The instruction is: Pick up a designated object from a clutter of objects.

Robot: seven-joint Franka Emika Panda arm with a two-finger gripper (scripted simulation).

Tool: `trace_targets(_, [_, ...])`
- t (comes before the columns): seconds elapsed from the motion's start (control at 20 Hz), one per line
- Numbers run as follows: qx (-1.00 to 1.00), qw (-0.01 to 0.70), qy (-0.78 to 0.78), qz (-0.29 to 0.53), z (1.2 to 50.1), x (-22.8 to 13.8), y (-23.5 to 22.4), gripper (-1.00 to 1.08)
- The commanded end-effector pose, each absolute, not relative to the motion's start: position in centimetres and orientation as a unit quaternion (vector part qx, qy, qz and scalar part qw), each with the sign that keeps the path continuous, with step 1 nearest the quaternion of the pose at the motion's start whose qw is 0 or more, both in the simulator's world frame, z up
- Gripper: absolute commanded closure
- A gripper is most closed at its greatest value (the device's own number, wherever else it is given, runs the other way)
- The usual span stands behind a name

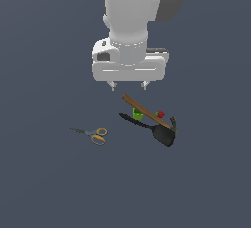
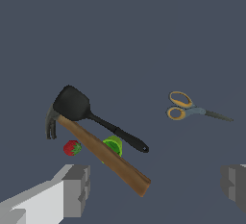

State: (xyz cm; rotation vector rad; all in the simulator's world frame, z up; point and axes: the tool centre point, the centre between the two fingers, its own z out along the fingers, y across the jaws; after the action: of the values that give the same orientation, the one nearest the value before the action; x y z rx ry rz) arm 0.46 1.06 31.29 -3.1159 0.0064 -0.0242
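The hammer (image 1: 146, 111) (image 2: 103, 153) has a brown wooden handle and a dark grey head, and lies slanted over the clutter. A black spatula (image 1: 156, 130) (image 2: 91, 115) crosses beside it. A green cup (image 1: 138, 115) (image 2: 114, 144) and a red strawberry (image 1: 160, 114) (image 2: 72, 147) sit against the handle. My gripper (image 1: 129, 85) (image 2: 156, 189) hangs open above the handle's free end, with nothing between its fingers (image 2: 77, 189).
Orange-handled scissors (image 1: 92, 134) (image 2: 190, 110) lie apart from the pile, toward the exterior view's left. Everything rests on a flat dark grey floor (image 1: 49, 183).
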Motion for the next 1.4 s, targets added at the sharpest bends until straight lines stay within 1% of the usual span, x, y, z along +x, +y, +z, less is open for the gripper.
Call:
trace_targets(0.0, [-1.0, 0.013, 0.002, -0.008, 31.3, 0.5, 1.1, -0.92])
trace_targets(0.45, [-1.0, 0.016, -0.004, 0.0, 30.3, 0.4, 0.3, -0.92])
trace_targets(0.85, [-1.0, 0.015, -0.009, 0.0, 30.0, 0.4, 0.5, -0.92])
trace_targets(1.1, [-0.999, 0.012, -0.041, 0.0, 28.6, 0.3, 1.4, -0.92])
trace_targets(1.35, [-0.995, 0.006, -0.096, 0.0, 26.1, 0.0, 3.1, -0.92])
